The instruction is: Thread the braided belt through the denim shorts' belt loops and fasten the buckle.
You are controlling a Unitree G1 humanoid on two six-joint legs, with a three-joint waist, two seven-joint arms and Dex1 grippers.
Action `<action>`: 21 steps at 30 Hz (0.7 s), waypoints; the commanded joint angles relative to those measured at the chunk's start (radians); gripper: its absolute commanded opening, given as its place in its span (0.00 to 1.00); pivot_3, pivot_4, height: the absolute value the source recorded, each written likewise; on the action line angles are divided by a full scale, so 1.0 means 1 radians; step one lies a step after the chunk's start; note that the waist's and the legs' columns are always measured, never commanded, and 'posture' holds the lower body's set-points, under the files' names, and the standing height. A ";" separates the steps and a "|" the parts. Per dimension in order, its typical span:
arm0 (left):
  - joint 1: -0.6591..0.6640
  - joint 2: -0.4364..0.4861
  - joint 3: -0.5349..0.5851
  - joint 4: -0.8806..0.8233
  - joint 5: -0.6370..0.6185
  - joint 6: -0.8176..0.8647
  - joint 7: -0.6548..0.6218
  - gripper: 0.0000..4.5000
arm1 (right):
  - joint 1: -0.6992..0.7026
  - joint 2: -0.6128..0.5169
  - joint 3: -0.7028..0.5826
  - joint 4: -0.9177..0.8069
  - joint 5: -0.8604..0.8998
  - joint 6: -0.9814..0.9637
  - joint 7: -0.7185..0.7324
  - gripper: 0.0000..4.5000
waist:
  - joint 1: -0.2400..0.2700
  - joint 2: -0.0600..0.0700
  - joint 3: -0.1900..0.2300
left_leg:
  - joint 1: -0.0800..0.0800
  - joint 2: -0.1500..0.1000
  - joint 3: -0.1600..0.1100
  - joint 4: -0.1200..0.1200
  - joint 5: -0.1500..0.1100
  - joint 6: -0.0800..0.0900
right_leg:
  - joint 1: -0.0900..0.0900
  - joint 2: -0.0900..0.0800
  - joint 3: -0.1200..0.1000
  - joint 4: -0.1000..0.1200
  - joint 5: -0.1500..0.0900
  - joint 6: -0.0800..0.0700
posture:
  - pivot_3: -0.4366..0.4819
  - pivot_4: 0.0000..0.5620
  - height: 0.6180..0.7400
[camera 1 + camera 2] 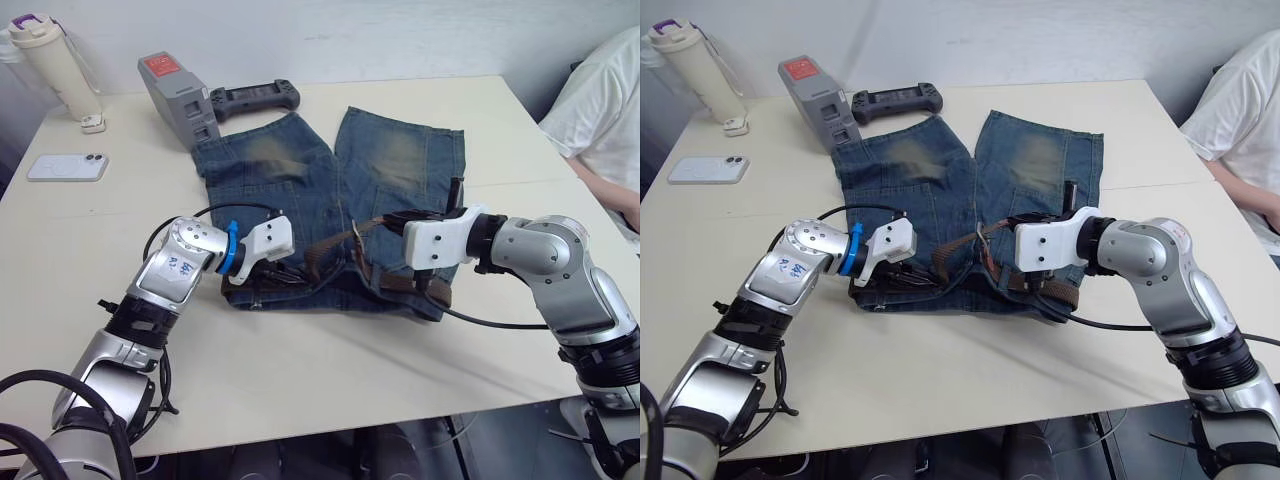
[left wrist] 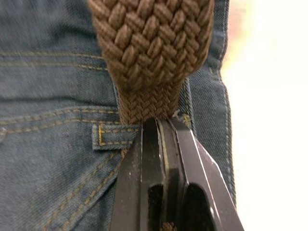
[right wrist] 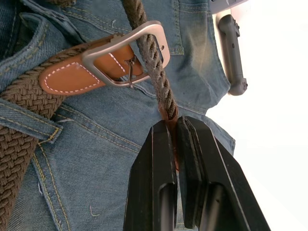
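The denim shorts (image 1: 330,180) lie flat on the table, legs pointing away and waistband nearest me. The braided belt (image 1: 330,246) runs along the waistband. My left gripper (image 2: 156,123) is shut on the belt's woven part, right beside a belt loop (image 2: 113,137), at the waistband's left end (image 1: 287,268). My right gripper (image 3: 173,122) is shut on a belt strand that passes through the silver buckle (image 3: 126,54). The buckle sits on the tan leather end (image 3: 67,77), above the middle of the waistband (image 1: 358,232). Another belt loop (image 3: 29,122) holds the belt there.
A grey box with a red label (image 1: 175,95) and a black controller (image 1: 255,97) lie just beyond the shorts' left leg. A white phone (image 1: 68,167) and a cream bottle (image 1: 55,62) are at the far left. A person in a white shirt (image 1: 600,110) sits at the right edge.
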 commanded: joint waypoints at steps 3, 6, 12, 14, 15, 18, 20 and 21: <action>-0.002 -0.021 -0.019 0.013 0.047 0.012 0.059 0.01 | -0.032 -0.008 -0.035 -0.053 0.003 -0.010 -0.010 0.00 | 0.002 0.000 0.000 | 0.000 0.000 0.000 0.000 0.000 0.000 | 0.000 0.000 0.000 0.000 0.000 0.000 | 0.48 0.27 1.00; 0.007 -0.034 -0.032 -0.004 0.043 0.046 0.063 0.01 | -0.046 -0.028 -0.044 -0.045 -0.008 -0.051 -0.015 0.00 | 0.002 0.000 0.000 | 0.000 0.000 0.000 0.000 0.000 0.000 | 0.000 0.000 0.000 0.001 0.000 0.000 | 0.48 0.27 1.00; 0.024 -0.044 -0.048 -0.025 0.043 0.074 0.065 0.01 | -0.102 -0.133 -0.102 0.005 0.010 -0.155 0.004 0.00 | 0.012 0.000 0.000 | 0.000 0.000 0.000 0.001 0.000 0.000 | 0.000 0.000 0.000 0.001 0.000 0.000 | 0.48 0.27 1.00; 0.025 -0.046 -0.053 -0.026 0.043 0.076 0.064 0.01 | -0.130 -0.161 -0.112 0.030 0.015 -0.191 0.006 0.00 | 0.013 0.000 0.000 | 0.000 0.000 0.000 0.002 0.000 0.000 | 0.000 0.000 0.000 0.001 0.000 0.000 | 0.48 0.27 1.00; 0.026 -0.047 -0.055 -0.026 0.042 0.077 0.063 0.01 | -0.147 -0.173 -0.117 0.043 0.019 -0.208 0.008 0.00 | 0.013 0.000 0.000 | 0.000 0.000 0.000 0.002 0.000 0.000 | 0.000 0.000 0.000 0.001 0.000 0.000 | 0.48 0.27 1.00; 0.029 -0.049 -0.057 -0.026 0.035 0.086 0.054 0.01 | -0.211 -0.212 -0.128 0.084 0.024 -0.281 0.016 0.00 | 0.015 0.000 0.000 | 0.000 0.000 0.000 0.002 0.000 0.000 | 0.000 0.000 0.000 0.002 0.000 0.000 | 0.48 0.27 1.00; 0.030 -0.050 -0.056 -0.026 0.031 0.088 0.051 0.01 | -0.248 -0.222 -0.123 0.104 0.021 -0.321 0.014 0.00 | 0.015 0.000 0.000 | 0.000 0.000 0.000 0.003 0.000 0.000 | 0.000 0.000 0.000 0.002 0.000 0.000 | 0.48 0.27 1.00; 0.030 -0.052 -0.057 -0.025 0.030 0.088 0.051 0.01 | -0.270 -0.223 -0.117 0.116 0.021 -0.345 0.014 0.00 | 0.014 0.000 0.000 | 0.000 0.000 0.000 0.005 0.000 0.000 | 0.000 0.000 0.000 0.002 0.000 0.000 | 0.48 0.27 1.00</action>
